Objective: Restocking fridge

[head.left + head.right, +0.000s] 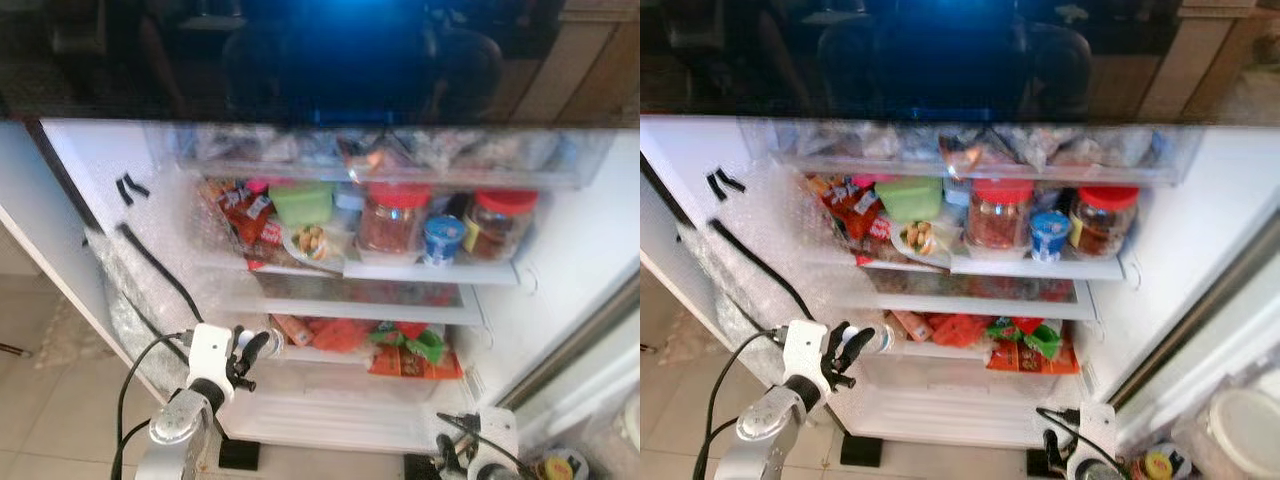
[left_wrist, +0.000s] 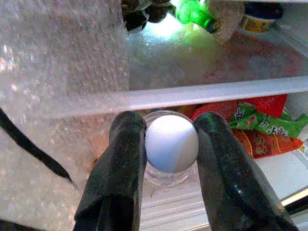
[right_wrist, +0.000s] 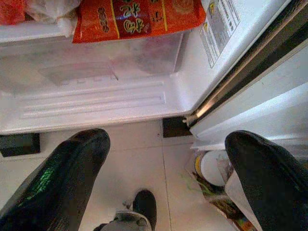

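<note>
The fridge stands open before me. My left gripper reaches in at the left end of the lower shelf. In the left wrist view its two black fingers are shut on the white cap of a clear bottle, which lies pointing into the shelf. Red and green snack packets lie on the same shelf to the right of the bottle. My right gripper hangs open low at the fridge's right front corner, over the tiled floor, holding nothing.
The shelf two levels up carries two red-lidded jars, a green box, a small blue cup and packets. Bubble wrap with a black cable covers the fridge's left wall. Containers stand in the racks of the right door.
</note>
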